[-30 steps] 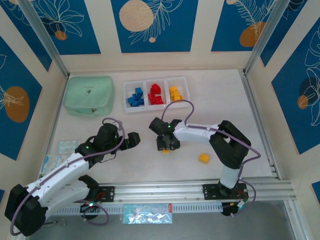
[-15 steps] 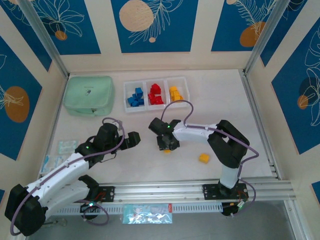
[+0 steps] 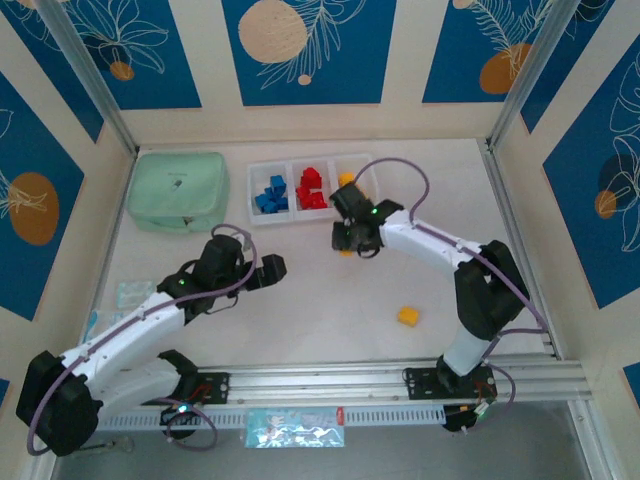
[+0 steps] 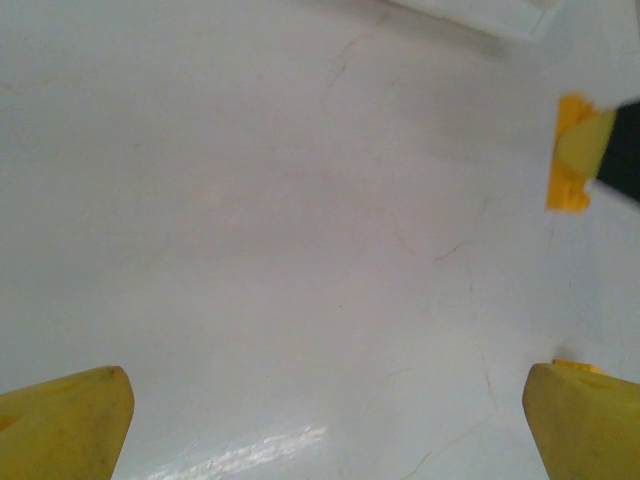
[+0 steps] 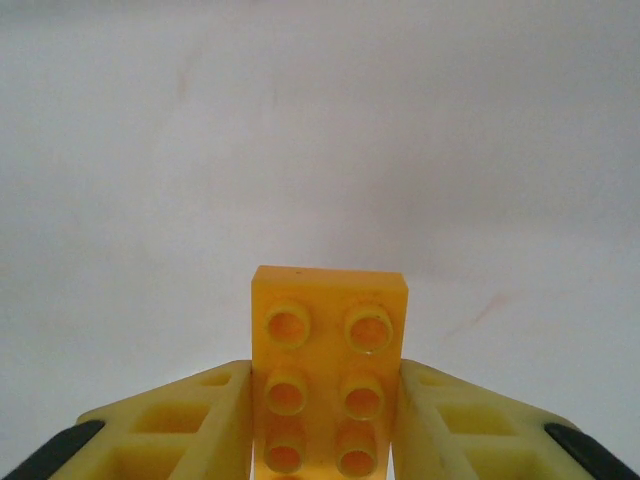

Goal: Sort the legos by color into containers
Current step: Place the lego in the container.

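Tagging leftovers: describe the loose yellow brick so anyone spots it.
On the white table, look beside the right arm's lower link. The yellow brick there lies loose on bare tabletop, unlike the binned ones and the right gripper's held brick.

The right gripper is now closed on the yellow brick, which it has lifted off the bench and carried up close to the containers. The left gripper has edged forward.

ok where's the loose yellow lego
In the top view the loose yellow lego lies on the table, near right, just left of the right arm, far from the containers.
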`<control>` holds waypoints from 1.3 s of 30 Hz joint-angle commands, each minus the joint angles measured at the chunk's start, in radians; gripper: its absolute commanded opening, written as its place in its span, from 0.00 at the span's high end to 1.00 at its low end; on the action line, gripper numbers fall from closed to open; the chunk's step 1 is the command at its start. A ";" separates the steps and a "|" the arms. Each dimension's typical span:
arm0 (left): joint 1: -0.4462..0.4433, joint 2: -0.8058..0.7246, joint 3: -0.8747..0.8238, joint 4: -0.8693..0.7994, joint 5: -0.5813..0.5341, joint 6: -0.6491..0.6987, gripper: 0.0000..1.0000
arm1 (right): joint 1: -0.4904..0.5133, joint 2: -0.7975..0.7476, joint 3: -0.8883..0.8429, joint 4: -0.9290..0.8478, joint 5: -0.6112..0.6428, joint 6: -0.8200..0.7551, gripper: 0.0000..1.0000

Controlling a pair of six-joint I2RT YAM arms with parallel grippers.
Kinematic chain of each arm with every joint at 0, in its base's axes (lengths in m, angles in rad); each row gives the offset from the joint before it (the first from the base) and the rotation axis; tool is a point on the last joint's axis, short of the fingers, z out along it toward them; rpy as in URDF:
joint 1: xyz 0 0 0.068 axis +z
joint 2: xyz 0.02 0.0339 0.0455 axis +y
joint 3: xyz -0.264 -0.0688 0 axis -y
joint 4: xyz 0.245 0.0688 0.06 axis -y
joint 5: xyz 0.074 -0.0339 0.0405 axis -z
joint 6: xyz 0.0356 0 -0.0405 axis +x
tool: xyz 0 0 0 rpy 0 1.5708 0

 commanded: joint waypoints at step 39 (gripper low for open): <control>0.067 0.232 0.187 0.113 0.115 0.048 0.01 | -0.213 0.276 0.485 -0.062 -0.075 -0.185 0.45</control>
